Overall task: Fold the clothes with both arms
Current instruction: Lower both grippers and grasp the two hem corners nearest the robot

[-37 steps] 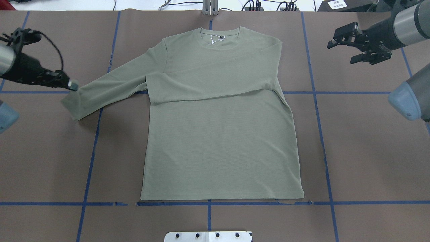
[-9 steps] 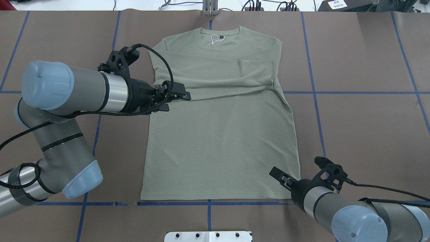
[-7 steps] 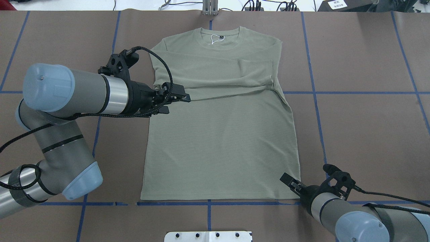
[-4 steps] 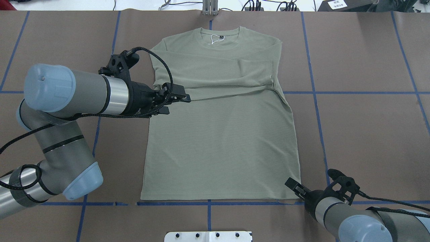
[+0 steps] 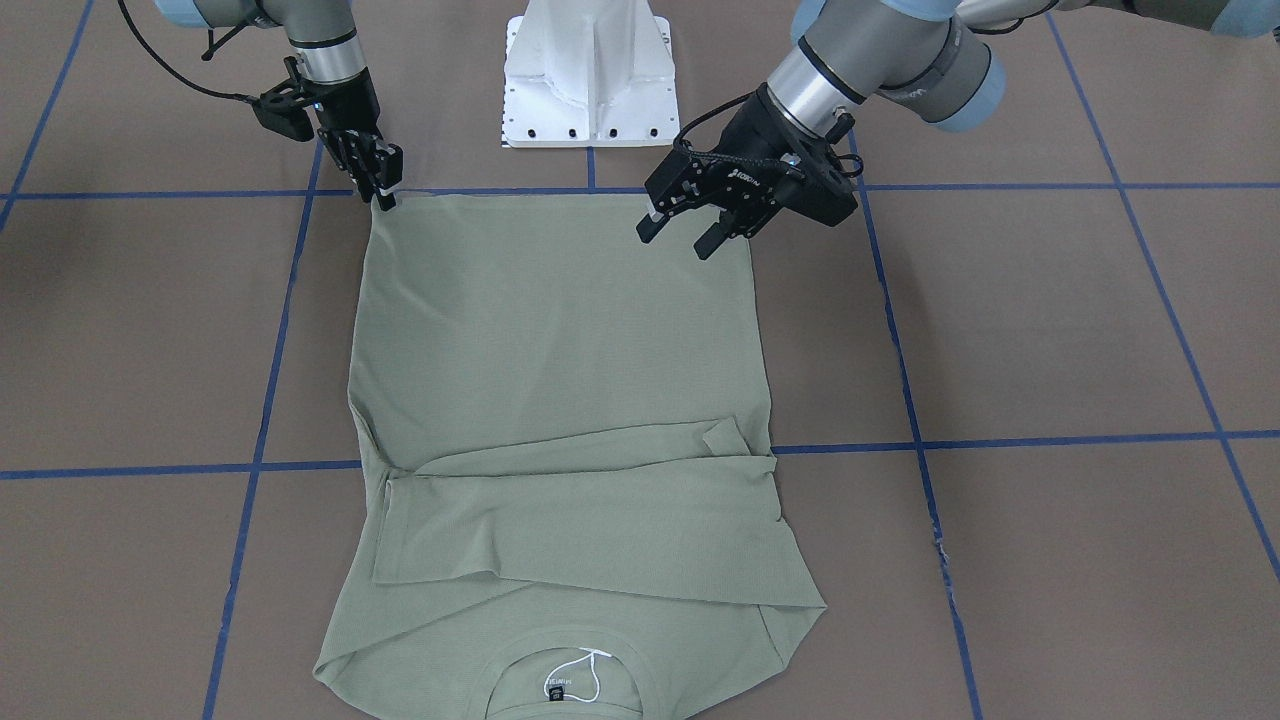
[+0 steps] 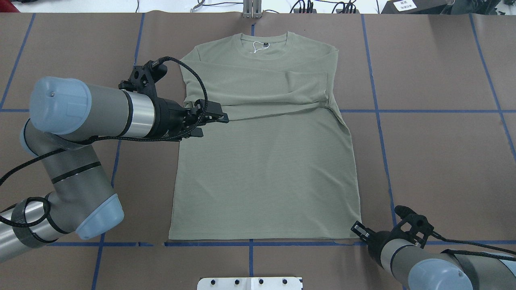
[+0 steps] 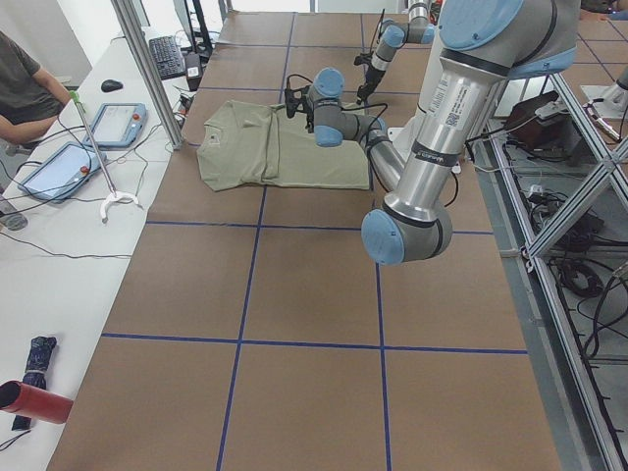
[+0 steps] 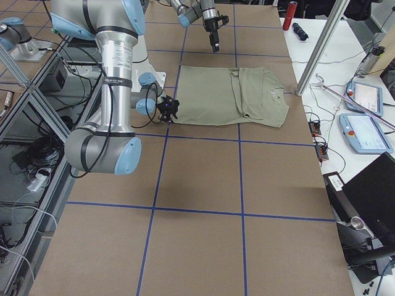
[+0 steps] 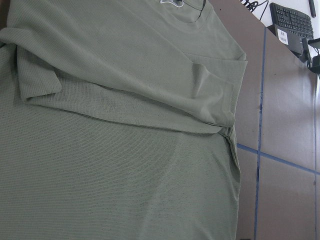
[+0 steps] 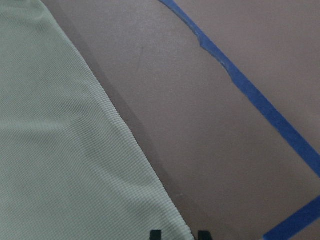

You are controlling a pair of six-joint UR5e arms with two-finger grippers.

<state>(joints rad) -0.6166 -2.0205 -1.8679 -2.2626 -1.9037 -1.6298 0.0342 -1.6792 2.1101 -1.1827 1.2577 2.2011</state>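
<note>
The sage-green shirt (image 6: 266,173) lies flat on the table, neck at the far side, with both sleeves (image 6: 258,86) folded across the chest. Its white string tag (image 6: 258,47) lies inside the collar. My left gripper (image 6: 214,125) hangs open and empty above the shirt's left side, just below the sleeve fold; it also shows in the front view (image 5: 673,244). My right gripper (image 6: 356,228) is down at the near right hem corner (image 5: 386,198). In the right wrist view its fingertips (image 10: 155,235) stand slightly apart, open, with the shirt (image 10: 60,150) corner lying flat between them.
Blue tape lines grid the brown table cover (image 6: 435,161). The white pedestal base (image 5: 590,70) stands just in front of the hem. A person (image 7: 25,83) sits by tablets and cables on the white bench beyond the collar end.
Since 5.3 s ago the left sleeve has been folded across the chest. Over the last second the right gripper slid outward and down to the near right hem corner; the left gripper barely moved.
</note>
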